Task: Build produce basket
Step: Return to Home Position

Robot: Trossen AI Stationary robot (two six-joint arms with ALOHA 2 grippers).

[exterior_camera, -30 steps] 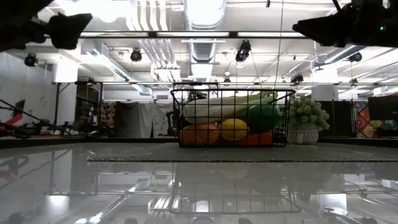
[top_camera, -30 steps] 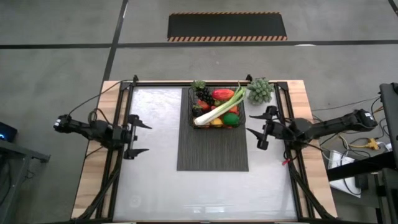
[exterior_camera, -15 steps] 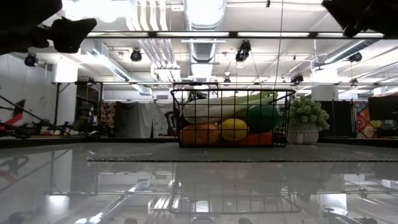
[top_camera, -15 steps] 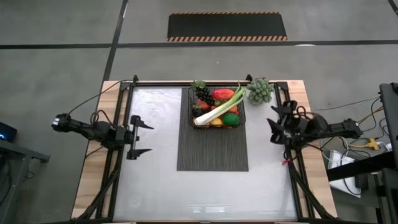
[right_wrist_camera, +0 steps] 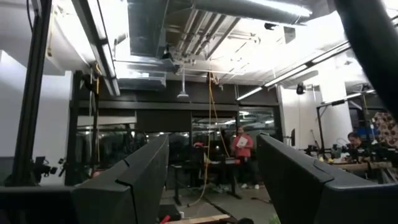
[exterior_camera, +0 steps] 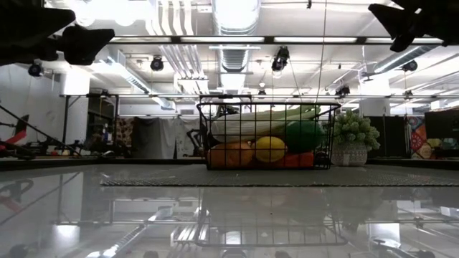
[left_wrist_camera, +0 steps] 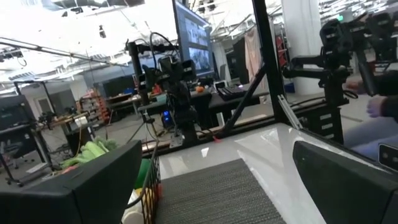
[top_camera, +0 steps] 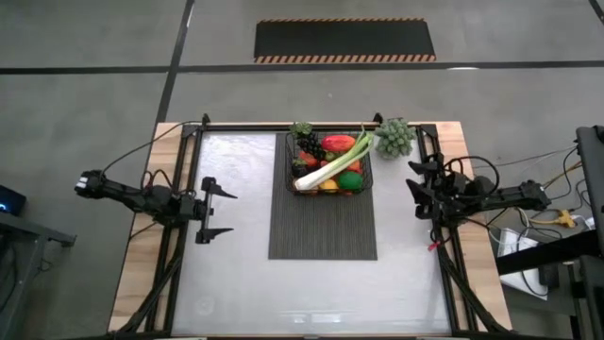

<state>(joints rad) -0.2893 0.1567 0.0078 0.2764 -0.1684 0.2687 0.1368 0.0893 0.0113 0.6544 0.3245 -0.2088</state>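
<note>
A big workshop hall with bare ceiling ducts and strip lights lies behind a glossy white worktop (top_camera: pixel 236 264). The basket (top_camera: pixel 288 165) stands on the far end of a dark ribbed mat (top_camera: pixel 321 231), and everything else is best placed from it.

It is full. A long pale celery stalk (top_camera: pixel 330 168) lies slantwise across the top, with dark grapes (top_camera: pixel 309 144) and a red fruit (top_camera: pixel 338 144) towards its far side and a green fruit (top_camera: pixel 350 179) at its near right corner. Seen from the side, an orange (exterior_camera: pixel 231 153) and a lemon (exterior_camera: pixel 270 149) sit low against the near wall. A small potted plant (top_camera: pixel 394 138) stands just beside the basket's far right corner.

The left claw (top_camera: pixel 225 212) hangs well to the basket's left, fingers spread and empty. The right claw (top_camera: pixel 413 185) hangs to the basket's right, nearer to it, about half open and holding nothing. No loose produce shows outside the basket, so the filling looks done.

If the basket has to be moved, its thin wire should be stiff and the toy fruit light, so the load is probably modest. The top rim wire of a short wall seems the best hold. The celery rides high and could slide off if the basket tips, so keep it level.
</note>
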